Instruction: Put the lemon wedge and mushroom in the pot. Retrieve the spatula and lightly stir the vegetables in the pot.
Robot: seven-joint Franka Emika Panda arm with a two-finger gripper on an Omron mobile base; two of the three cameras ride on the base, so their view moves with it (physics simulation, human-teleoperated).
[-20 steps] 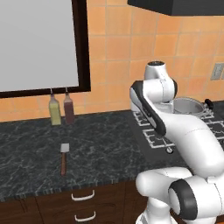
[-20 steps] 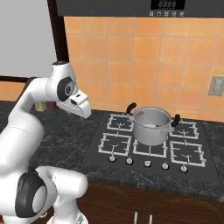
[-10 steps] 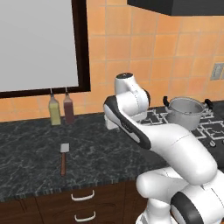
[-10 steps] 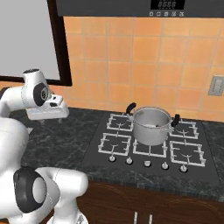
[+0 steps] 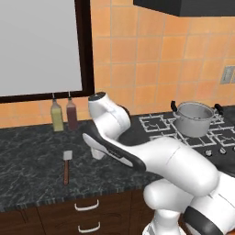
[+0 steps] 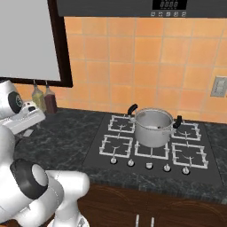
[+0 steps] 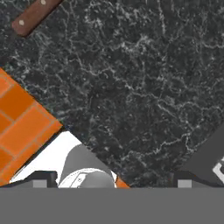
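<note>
Now the pincer [image 7: 109, 177] hangs over the dark marble desk [image 5: 32, 156], its two tips set wide apart with nothing between them. In the hand view the end of the spatula's brown handle [image 7: 33, 16] shows at about 11 o'clock. From the left base view the spatula [image 5: 67, 165] lies flat on the desk, just at 9 o'clock of the arm's hand. The pot [image 6: 153, 127] stands on the stove [image 6: 153, 148], well apart. Two sauce bottles [image 5: 63, 114] stand by the wall.
</note>
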